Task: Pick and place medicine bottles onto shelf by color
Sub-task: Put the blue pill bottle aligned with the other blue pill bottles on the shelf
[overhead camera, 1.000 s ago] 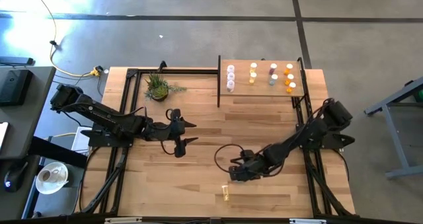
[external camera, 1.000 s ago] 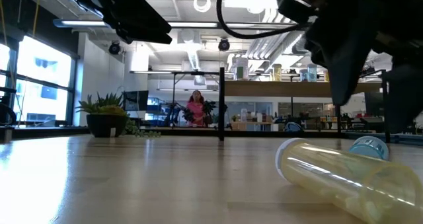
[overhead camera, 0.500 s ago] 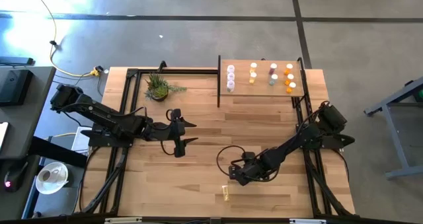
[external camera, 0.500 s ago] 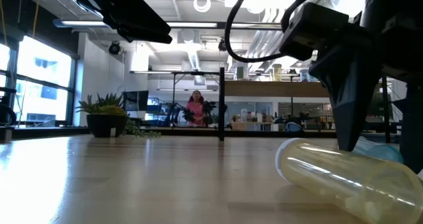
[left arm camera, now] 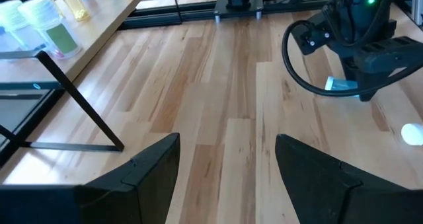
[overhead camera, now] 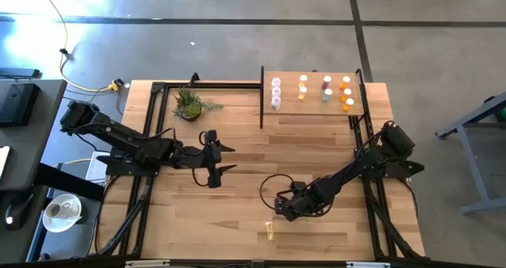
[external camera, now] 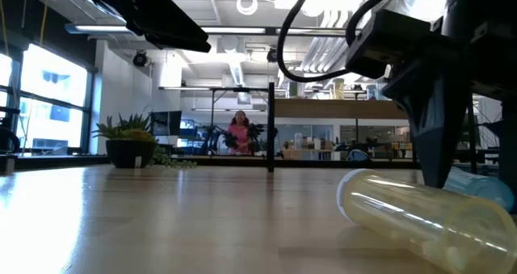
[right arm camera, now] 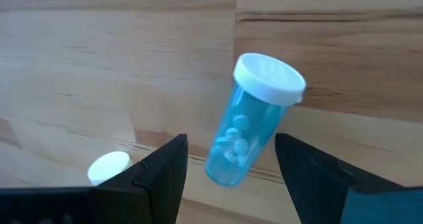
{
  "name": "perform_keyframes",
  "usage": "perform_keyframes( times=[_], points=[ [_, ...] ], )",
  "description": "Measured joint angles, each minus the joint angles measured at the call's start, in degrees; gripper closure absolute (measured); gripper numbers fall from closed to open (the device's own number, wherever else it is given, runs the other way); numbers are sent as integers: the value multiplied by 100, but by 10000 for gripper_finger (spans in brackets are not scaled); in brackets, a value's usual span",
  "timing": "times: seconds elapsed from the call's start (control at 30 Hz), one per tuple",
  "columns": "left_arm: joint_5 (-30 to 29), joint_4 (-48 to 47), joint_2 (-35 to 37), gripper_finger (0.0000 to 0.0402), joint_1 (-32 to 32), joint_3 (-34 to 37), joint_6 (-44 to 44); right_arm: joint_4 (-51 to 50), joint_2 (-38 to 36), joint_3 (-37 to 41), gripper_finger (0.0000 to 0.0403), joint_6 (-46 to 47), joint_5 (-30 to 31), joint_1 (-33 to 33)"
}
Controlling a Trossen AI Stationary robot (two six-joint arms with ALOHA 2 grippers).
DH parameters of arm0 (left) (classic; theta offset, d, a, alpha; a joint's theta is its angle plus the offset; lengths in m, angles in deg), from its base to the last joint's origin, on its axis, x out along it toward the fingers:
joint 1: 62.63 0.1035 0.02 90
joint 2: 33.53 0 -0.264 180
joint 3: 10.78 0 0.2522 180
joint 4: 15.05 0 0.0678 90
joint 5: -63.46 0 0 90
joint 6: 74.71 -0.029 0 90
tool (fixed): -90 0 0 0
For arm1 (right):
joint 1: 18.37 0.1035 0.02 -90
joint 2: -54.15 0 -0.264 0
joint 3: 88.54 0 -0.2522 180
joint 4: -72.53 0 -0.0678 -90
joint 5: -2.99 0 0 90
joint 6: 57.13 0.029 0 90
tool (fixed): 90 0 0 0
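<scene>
A pale blue medicine bottle with a white cap lies on its side on the planked tabletop. My right gripper points steeply down over it, open, one finger on either side of the bottle's lower half with a gap to each. In the high view this gripper is near the table's front middle. A yellow bottle lies on its side just nearer the front edge. The shelf at the far right carries several upright bottles. My left gripper hovers open above the left middle of the table.
A small potted plant stands at the far left. Black frame rails border the shelf and the table's sides. In the low view the yellow bottle lies in front of the blue bottle.
My right gripper has sunk toward the blue bottle and rolled a little about its own axis, staying open. The blue bottle has turned and shifted a little; the yellow one has not moved.
</scene>
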Motion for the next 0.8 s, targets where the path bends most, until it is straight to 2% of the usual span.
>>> perform_keyframes(
  times=[0.13, 0.4, 0.6, 0.8],
  points=[
    [17, 0, 0, 163, 0, 0, -24, -59, 0, 0, 190, -1, -49, 2],
    [38, 0, 0, 163, 0, 2, -22, -179, 0, 9, 267, -82, 58, 11],
    [41, -1, 0, 163, 0, 1, -23, -153, 0, 11, 310, -370, 124, 15],
    [172, -7, 0, 163, 0, 0, -24, -125, -9, -17, 322, -922, 189, 17]
  ],
)
